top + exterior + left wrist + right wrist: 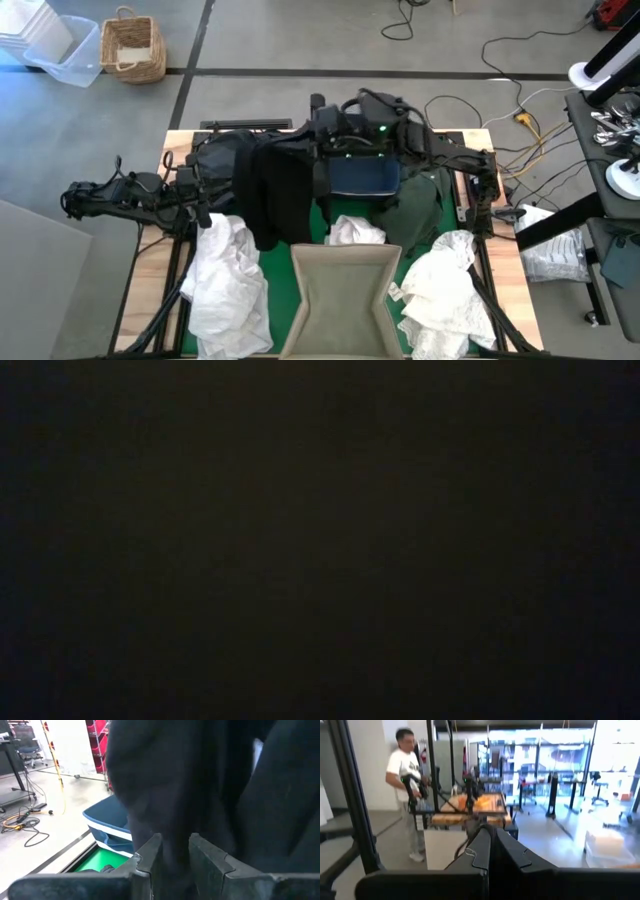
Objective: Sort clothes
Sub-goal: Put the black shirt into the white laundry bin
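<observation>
While the navy blue plastic bin (362,178) at the table's far centre shows no clear contents and the beige fabric bin (343,300) at the near edge looks bare inside, clothes lie around them on the green mat: a crumpled white garment (226,280) near left, another lacy white garment (447,290) near right, a small white piece (355,231) between the bins, a dark green garment (418,205) right of the blue bin. The left gripper (172,851) is part open and empty, facing a limp black garment (268,190) hanging left of the blue bin. The right gripper (492,851), raised high over the far side of the table facing the room and a person (406,785), has its fingers pressed together, holding the black garment.
</observation>
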